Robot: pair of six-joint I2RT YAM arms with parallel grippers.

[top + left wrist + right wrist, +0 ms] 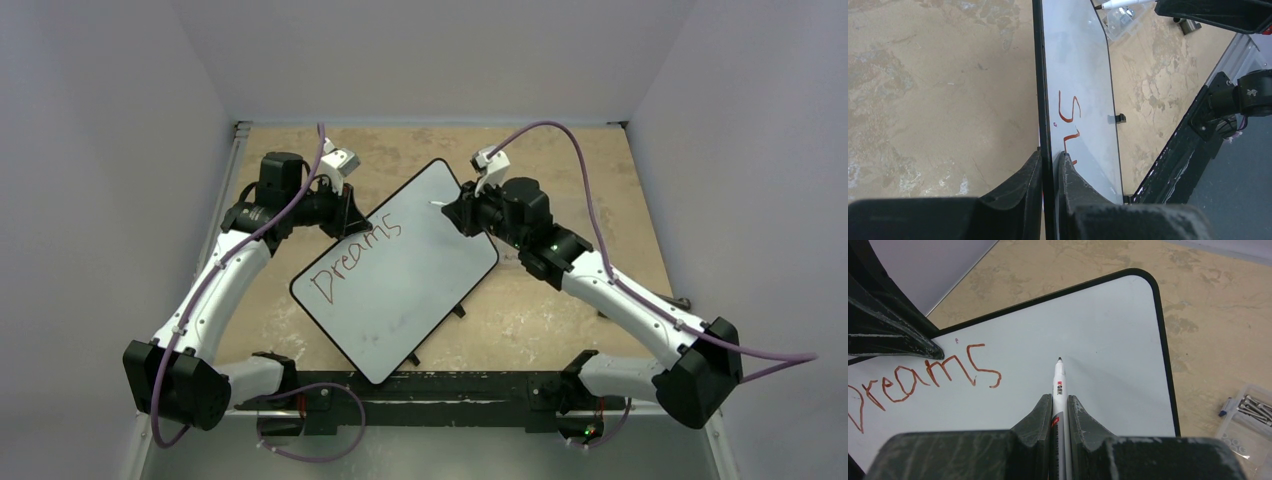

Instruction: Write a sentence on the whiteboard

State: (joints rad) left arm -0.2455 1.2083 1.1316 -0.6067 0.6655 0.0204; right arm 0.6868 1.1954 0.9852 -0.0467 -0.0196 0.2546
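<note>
Mottled tan tabletop (560, 160), between pale grey walls (100, 200), carries the whiteboard (420, 270) askew at its middle; the left end effector (1050, 160) pinches its rim, the right end effector (1059, 402) clasps a marker (1058, 385).

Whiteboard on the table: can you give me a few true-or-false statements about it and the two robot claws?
1. The large white rectangular whiteboard with a thin black rim carries the red word "Dreams". True.
2. The left gripper hangs clear of the whiteboard. False: its jaws clamp the board's edge.
3. The right gripper holds a white marker pen. True.
4. The marker's tip is at the letter D. False: it points at blank surface beyond the final s.
</note>
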